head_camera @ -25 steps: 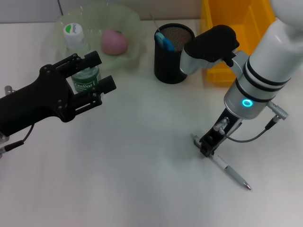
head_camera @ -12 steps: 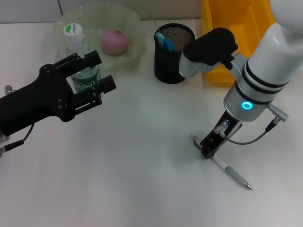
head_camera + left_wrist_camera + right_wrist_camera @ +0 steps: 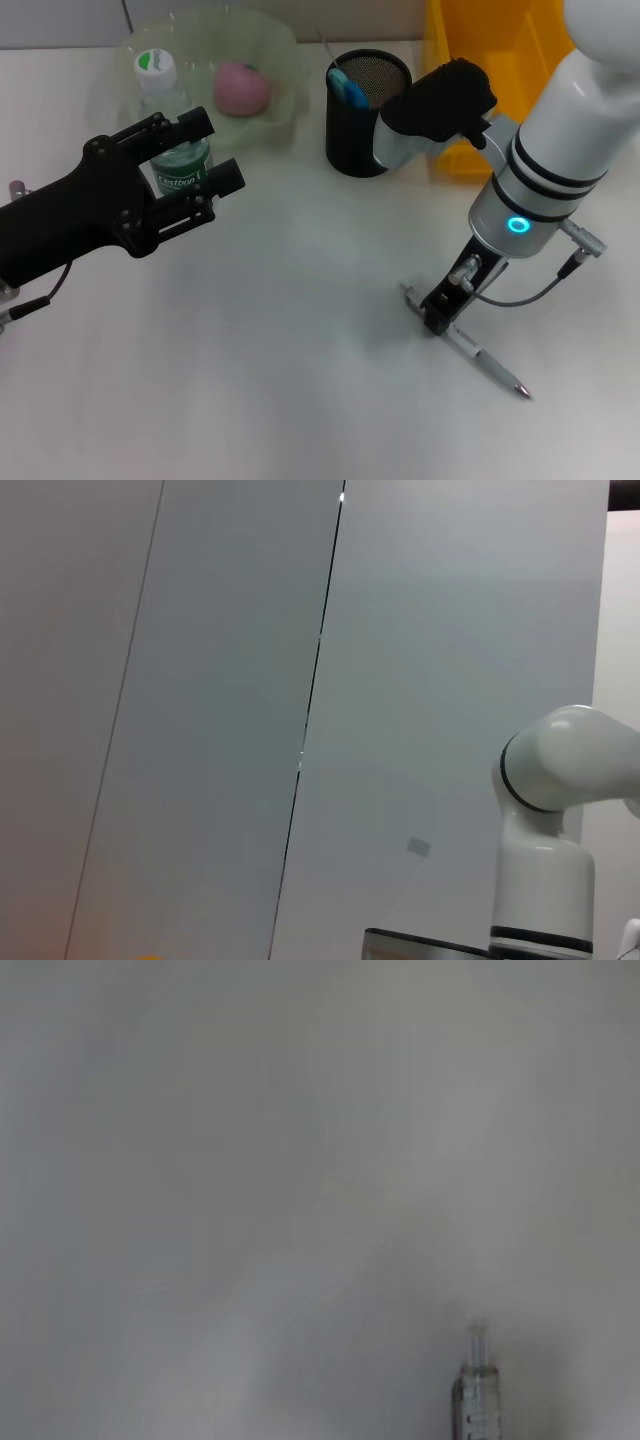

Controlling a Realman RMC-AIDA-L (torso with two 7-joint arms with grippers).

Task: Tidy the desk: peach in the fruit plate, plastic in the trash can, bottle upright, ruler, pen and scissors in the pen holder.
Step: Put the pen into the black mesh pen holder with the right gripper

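Pen (image 3: 478,352) lying flat on desk (image 3: 300,380) at front right, right gripper (image 3: 437,312) down over its upper end, closure not discernible; judged light, stiff, slick-barrelled, best pinched mid-barrel; left gripper (image 3: 205,150) spread open, idle beside upright bottle (image 3: 170,125).

My head camera looks steeply down on the white desk (image 3: 300,380), taking in both my arms. My left wrist camera faces level, away from the desk, at a grey wall (image 3: 200,680) and my right arm (image 3: 545,830). My right wrist camera sits close above the desk, sharing with the head view what seems the pen (image 3: 478,1400).
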